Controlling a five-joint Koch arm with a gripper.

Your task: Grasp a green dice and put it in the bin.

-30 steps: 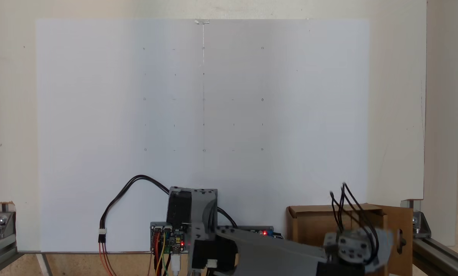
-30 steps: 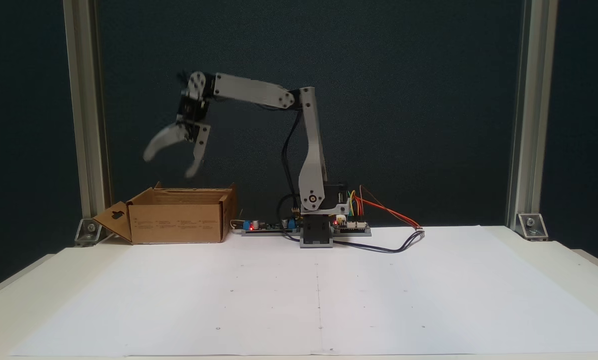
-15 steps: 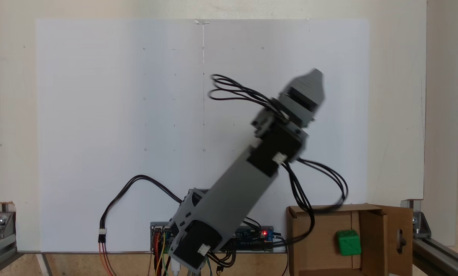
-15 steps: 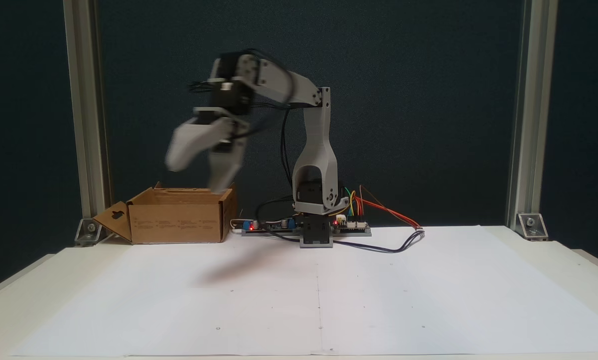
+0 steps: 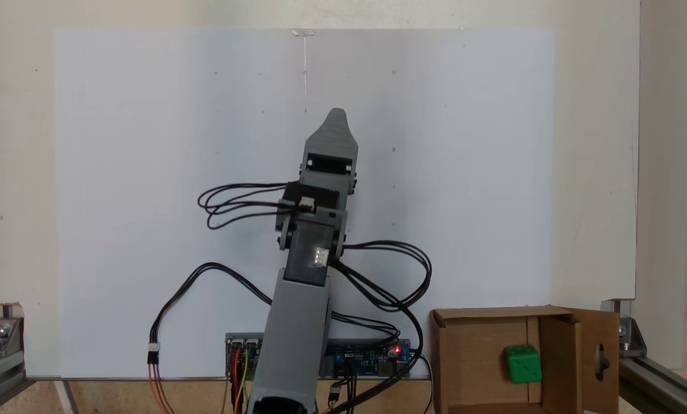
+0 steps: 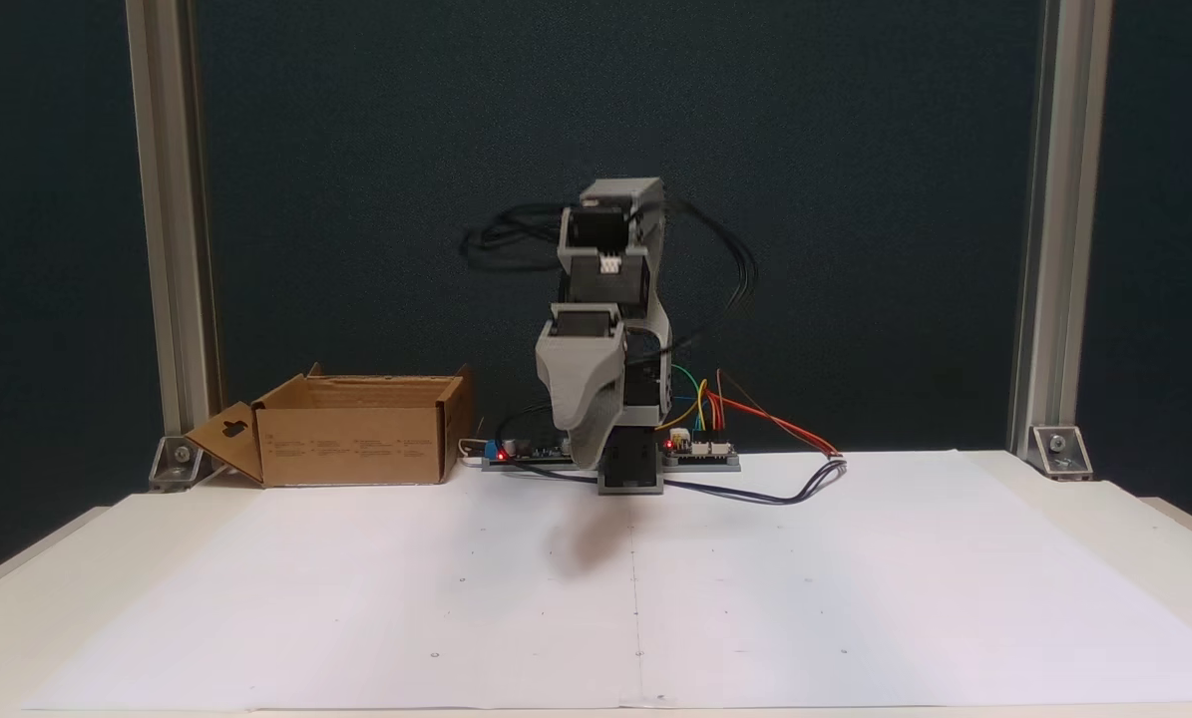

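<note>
I see the green dice (image 5: 523,364) lying on the floor of the bin (image 5: 475,345), at about four o'clock in the top-down fixed view, well apart from the arm. My gripper (image 5: 336,118) points toward twelve o'clock over the white paper sheet (image 5: 148,172). In the front fixed view the gripper (image 6: 588,454) hangs nose-down before the base, its jaws stacked one behind the other, so I cannot tell whether they are parted. The bin (image 6: 356,439) sits at nine o'clock there.

Even, bright light on the white worktop (image 6: 356,598); a soft blurred shadow lies beneath the motion-blurred end effector (image 6: 586,449).
</note>
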